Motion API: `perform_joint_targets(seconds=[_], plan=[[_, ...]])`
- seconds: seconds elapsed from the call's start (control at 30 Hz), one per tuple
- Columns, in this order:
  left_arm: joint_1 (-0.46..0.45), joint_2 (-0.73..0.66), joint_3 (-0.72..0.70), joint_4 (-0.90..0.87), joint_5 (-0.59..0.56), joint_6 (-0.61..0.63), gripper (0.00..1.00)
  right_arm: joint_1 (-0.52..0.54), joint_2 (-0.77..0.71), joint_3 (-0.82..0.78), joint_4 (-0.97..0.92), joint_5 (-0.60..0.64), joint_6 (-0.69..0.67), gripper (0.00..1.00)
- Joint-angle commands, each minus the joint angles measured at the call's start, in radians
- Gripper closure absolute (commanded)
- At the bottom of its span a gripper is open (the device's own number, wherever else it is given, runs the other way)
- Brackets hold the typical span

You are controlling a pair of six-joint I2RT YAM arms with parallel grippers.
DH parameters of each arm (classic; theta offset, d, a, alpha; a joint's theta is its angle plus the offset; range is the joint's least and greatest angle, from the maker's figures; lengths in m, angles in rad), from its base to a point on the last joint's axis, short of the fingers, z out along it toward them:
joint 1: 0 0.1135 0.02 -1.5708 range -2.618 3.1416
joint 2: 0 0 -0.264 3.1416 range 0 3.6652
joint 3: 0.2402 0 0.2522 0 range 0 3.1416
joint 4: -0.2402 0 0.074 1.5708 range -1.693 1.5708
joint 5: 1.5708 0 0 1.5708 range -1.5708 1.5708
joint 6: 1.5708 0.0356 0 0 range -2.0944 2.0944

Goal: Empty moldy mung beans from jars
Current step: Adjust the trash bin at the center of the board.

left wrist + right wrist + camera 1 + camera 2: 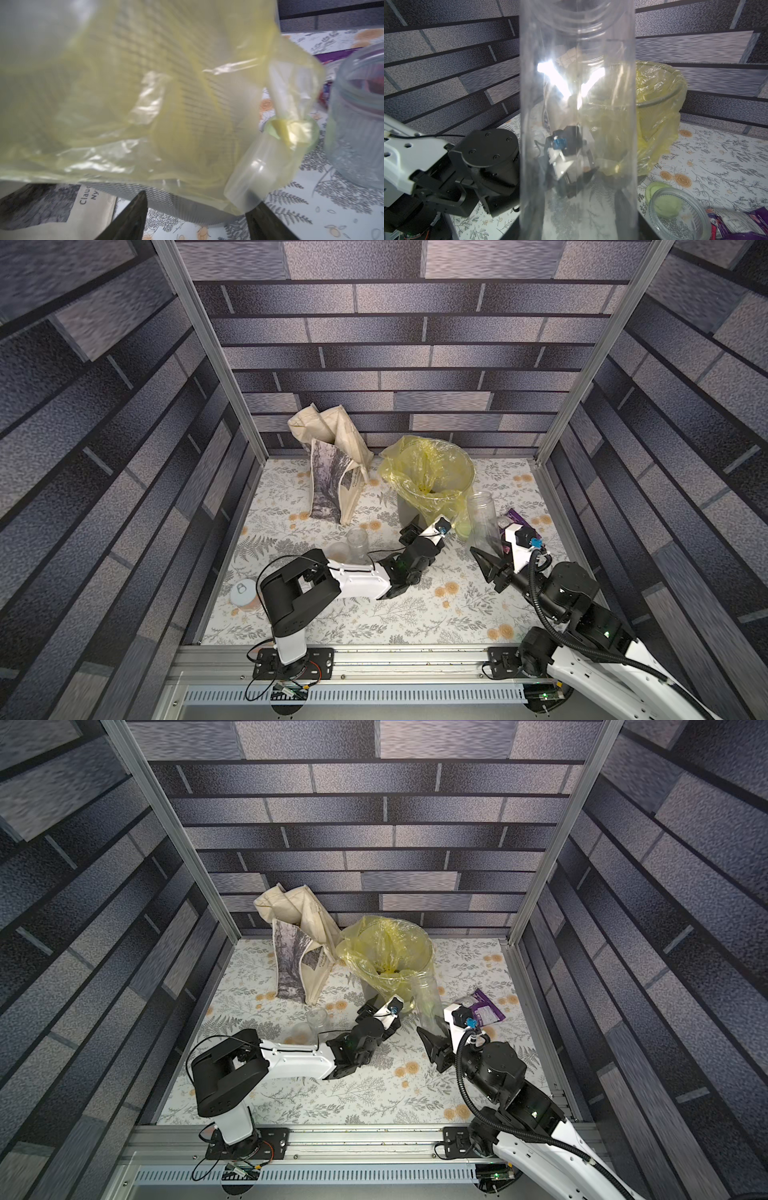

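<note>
My right gripper [492, 549] [577, 226] is shut on a slim clear jar [484, 522] [577, 104], held upright, lidless and looking empty. My left gripper [405, 531] [199, 207] is open at the foot of the grey bucket [409, 510], nothing between its fingers [133, 218]. A whitish translucent fold of the yellow bag hangs by one fingertip. The wider ribbed jar [357, 124] [679, 212] stands open beside its pale green lid [656, 188]. Another slim jar [357, 541] stands open next to its lid [337, 551]. The mung beans show only as an olive patch [424, 489] deep in the bag.
The yellow bag [415, 464] hangs over the bucket's rim and down its front. A cream cloth tote [332, 472] stands left of the bucket. A purple packet [519, 517] lies behind my right gripper. A tin can [245, 593] sits at the left edge.
</note>
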Motion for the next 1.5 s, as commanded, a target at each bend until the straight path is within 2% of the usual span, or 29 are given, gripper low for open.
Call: perform_joint_targets(seconds=[0.0, 0.1, 0.27, 0.63, 0.73, 0.83, 0.93, 1.1, 1.27, 1.47], plan=[[0.058, -0.092, -0.025, -0.017, -0.035, -0.12, 0.25, 0.007, -0.018, -0.008, -0.016, 0.025, 0.005, 0.67], [0.079, -0.124, -0.046, -0.029, 0.046, -0.106, 0.22, 0.007, -0.016, -0.01, -0.016, 0.02, 0.004, 0.67], [0.049, -0.18, -0.074, -0.07, 0.146, -0.095, 0.14, 0.007, -0.013, -0.014, -0.005, 0.02, 0.004, 0.68], [0.036, -0.457, -0.213, -0.128, 0.385, -0.256, 0.1, 0.007, -0.054, -0.032, -0.013, 0.027, 0.01, 0.67], [0.05, -0.458, -0.215, -0.095, 0.484, -0.26, 0.11, 0.007, -0.071, -0.042, -0.005, 0.034, 0.014, 0.67], [0.047, -0.418, -0.185, -0.103, 0.532, -0.236, 0.11, 0.007, -0.079, -0.04, -0.011, 0.032, 0.016, 0.67], [0.025, -0.369, -0.173, -0.086, 0.509, -0.176, 0.25, 0.006, -0.094, -0.032, -0.029, 0.036, 0.015, 0.67], [-0.026, -0.256, -0.128, -0.05, 0.408, -0.024, 0.42, 0.007, -0.122, -0.03, -0.052, 0.059, 0.01, 0.67], [-0.087, -0.142, -0.091, 0.052, 0.299, 0.136, 0.41, 0.007, -0.127, -0.018, -0.07, 0.067, 0.008, 0.66], [-0.096, -0.058, -0.061, 0.133, 0.253, 0.191, 0.48, 0.006, -0.124, -0.014, -0.07, 0.076, 0.005, 0.66]])
